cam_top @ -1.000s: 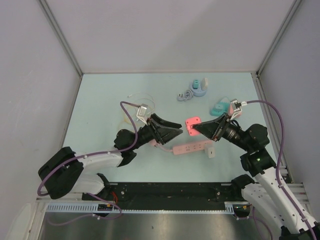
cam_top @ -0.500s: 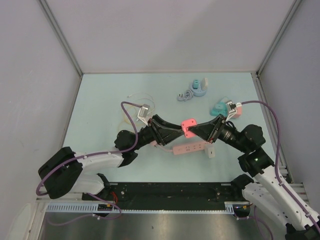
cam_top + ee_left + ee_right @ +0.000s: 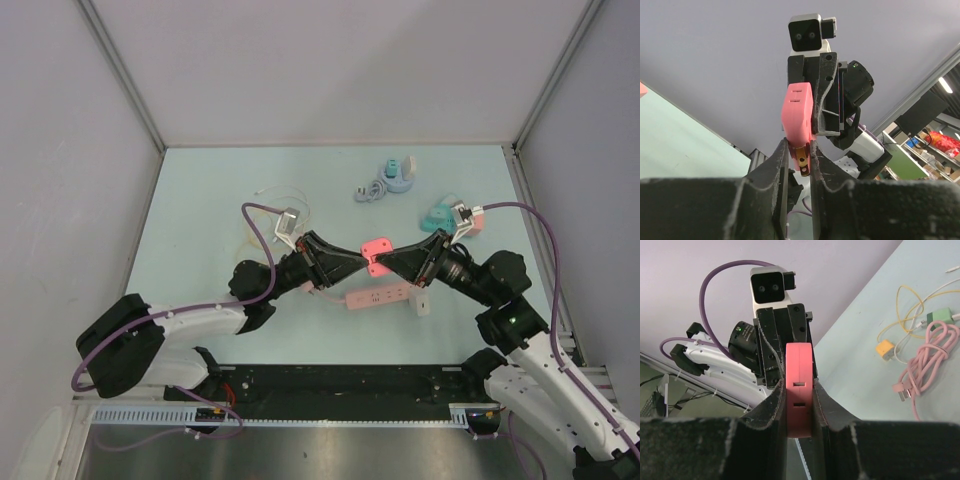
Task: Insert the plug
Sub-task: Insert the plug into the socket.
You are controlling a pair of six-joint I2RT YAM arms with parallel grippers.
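A pink plug (image 3: 378, 245) hangs in the air above the table's middle, held from both sides. My right gripper (image 3: 387, 258) is shut on its flat body, and in the right wrist view the plug (image 3: 799, 390) sits edge-on between the right gripper (image 3: 799, 386) fingers. My left gripper (image 3: 362, 256) comes in from the left and is shut on the plug's other end. In the left wrist view the plug (image 3: 797, 112) stands above the left gripper (image 3: 800, 146), with a brass prong (image 3: 803, 159) between the fingers. A pink power strip (image 3: 380, 296) lies on the table just below them.
A white adapter (image 3: 422, 304) lies at the strip's right end. A teal plug (image 3: 436, 217) sits to the right, a blue reel (image 3: 398, 173) and a grey cable coil (image 3: 369, 190) at the back. Thin cables (image 3: 277, 203) lie at the left; a pink cable (image 3: 932, 357) shows in the right wrist view.
My left gripper has stayed about where it was and has shut on the plug. The right gripper has carried the plug slightly left and keeps its hold.
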